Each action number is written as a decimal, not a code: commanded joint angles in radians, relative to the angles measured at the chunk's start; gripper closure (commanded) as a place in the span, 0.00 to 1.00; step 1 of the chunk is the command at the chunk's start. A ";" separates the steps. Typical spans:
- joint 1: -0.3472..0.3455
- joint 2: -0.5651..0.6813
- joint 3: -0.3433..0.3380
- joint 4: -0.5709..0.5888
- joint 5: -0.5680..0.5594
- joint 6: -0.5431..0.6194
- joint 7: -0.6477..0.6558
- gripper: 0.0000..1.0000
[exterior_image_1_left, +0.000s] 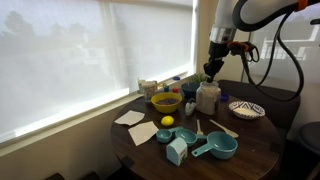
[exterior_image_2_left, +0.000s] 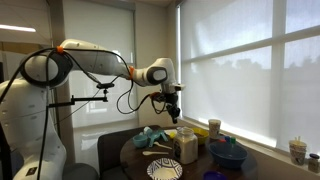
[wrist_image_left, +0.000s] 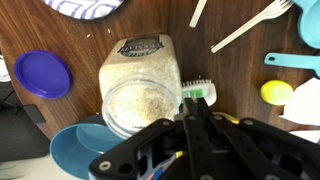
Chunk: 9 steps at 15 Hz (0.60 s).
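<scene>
My gripper (exterior_image_1_left: 210, 70) hangs in the air above a round dark wooden table (exterior_image_1_left: 255, 150), its fingers pressed together and shut. Below and just beside it stands an open glass jar (exterior_image_1_left: 207, 97) of pale grains. In the wrist view the shut gripper (wrist_image_left: 192, 104) points down beside that jar (wrist_image_left: 138, 95), and a small white-and-green item (wrist_image_left: 198, 91) shows right at the fingertips; whether it is held or lies on the table I cannot tell. The gripper (exterior_image_2_left: 172, 110) is also only just above the jar (exterior_image_2_left: 186, 146) in both exterior views.
Around the jar lie a purple lid (wrist_image_left: 43, 75), a blue bowl (wrist_image_left: 78, 150), a lemon (wrist_image_left: 277, 92), a white fork (wrist_image_left: 250, 25) and a patterned plate (exterior_image_1_left: 246, 109). A yellow bowl (exterior_image_1_left: 165, 102), teal measuring cups (exterior_image_1_left: 222, 148) and napkins (exterior_image_1_left: 130, 118) crowd the window side.
</scene>
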 joint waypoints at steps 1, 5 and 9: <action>0.026 -0.051 0.015 -0.053 0.078 -0.087 0.041 0.99; 0.048 -0.076 0.023 -0.122 0.184 -0.132 0.044 0.99; 0.051 -0.084 0.034 -0.227 0.209 -0.102 0.066 0.99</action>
